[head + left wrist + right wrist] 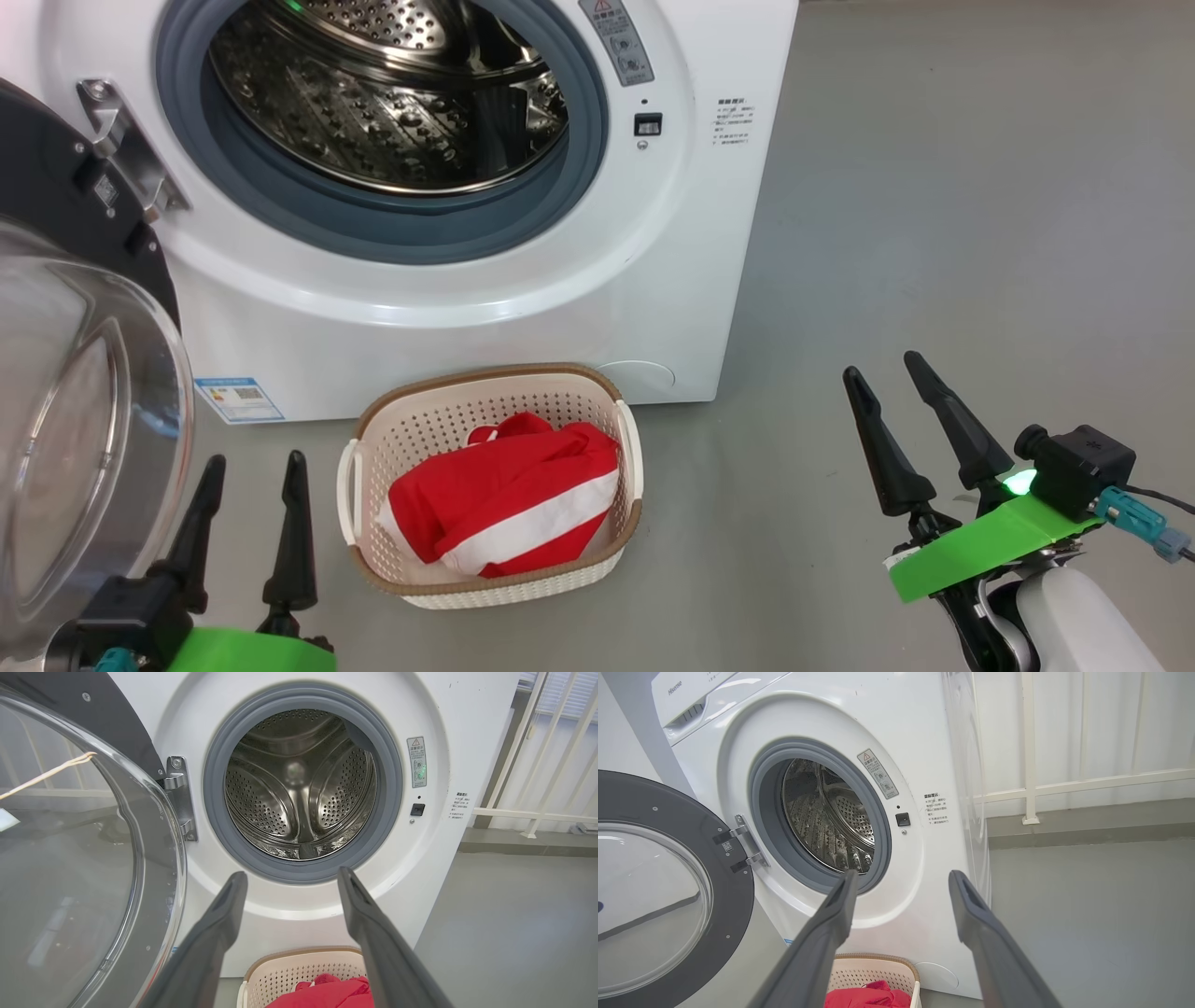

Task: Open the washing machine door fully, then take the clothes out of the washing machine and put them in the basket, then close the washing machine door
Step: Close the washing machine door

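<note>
Grey floor (934, 233); perforated cream basket (439, 425), soft red clothes (504, 495)

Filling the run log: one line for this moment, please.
door open | drum looks empty | clothes in basket | left gripper open, empty | right gripper open, empty | pending: close door

White boxy washing machine (448, 308): smooth, glossy front. Grey ring gasket (373, 233): matt rubber. Perforated drum (373, 121): bright polished steel. Round black door (84, 420): glossy, clear glass bowl. Cream perforated basket (448, 425): plastic, brown woven-look rim. Red-and-white clothes (504, 504): soft cloth. Grey floor (934, 233): smooth, matt.
</note>
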`<state>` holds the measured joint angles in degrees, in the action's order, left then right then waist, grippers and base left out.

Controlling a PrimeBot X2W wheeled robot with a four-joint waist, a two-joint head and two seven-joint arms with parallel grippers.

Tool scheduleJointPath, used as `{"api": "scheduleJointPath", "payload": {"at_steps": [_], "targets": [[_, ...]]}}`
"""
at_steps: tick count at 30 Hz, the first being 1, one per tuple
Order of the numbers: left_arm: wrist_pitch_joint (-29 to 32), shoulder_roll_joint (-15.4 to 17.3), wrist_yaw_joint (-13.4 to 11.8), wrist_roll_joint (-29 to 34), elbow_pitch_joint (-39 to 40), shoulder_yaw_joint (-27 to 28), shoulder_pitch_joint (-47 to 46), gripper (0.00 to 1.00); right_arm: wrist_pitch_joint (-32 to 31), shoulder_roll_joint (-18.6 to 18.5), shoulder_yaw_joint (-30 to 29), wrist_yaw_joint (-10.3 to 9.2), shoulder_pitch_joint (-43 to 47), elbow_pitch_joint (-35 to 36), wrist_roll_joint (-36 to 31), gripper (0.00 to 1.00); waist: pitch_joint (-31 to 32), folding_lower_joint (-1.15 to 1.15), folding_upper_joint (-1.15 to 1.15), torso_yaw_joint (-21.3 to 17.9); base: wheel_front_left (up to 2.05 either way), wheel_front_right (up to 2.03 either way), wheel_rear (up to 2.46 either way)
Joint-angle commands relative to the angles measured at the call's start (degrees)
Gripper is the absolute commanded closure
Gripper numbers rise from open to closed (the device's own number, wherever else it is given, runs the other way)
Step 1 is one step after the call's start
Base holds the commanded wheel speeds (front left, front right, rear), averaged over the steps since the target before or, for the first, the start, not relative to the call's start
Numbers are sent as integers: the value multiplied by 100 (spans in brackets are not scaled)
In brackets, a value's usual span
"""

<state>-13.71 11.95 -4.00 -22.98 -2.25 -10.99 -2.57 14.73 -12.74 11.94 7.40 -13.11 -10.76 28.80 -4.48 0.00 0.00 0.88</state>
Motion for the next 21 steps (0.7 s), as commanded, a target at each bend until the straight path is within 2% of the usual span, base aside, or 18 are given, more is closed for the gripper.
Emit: {"api": "scheduleJointPath", "payload": {"at_steps": [1,21], "targets": [[-46,112,-17,-37,91,196,-200,0,27,-35,65,9,-85,131,-5,0,1,0,0,2,-16,16,0],[-46,176,-60,-52,76,117,-193,0,27,-50,100,9,-58,118,2,0,39,0,0,14,0,0,0]]}}
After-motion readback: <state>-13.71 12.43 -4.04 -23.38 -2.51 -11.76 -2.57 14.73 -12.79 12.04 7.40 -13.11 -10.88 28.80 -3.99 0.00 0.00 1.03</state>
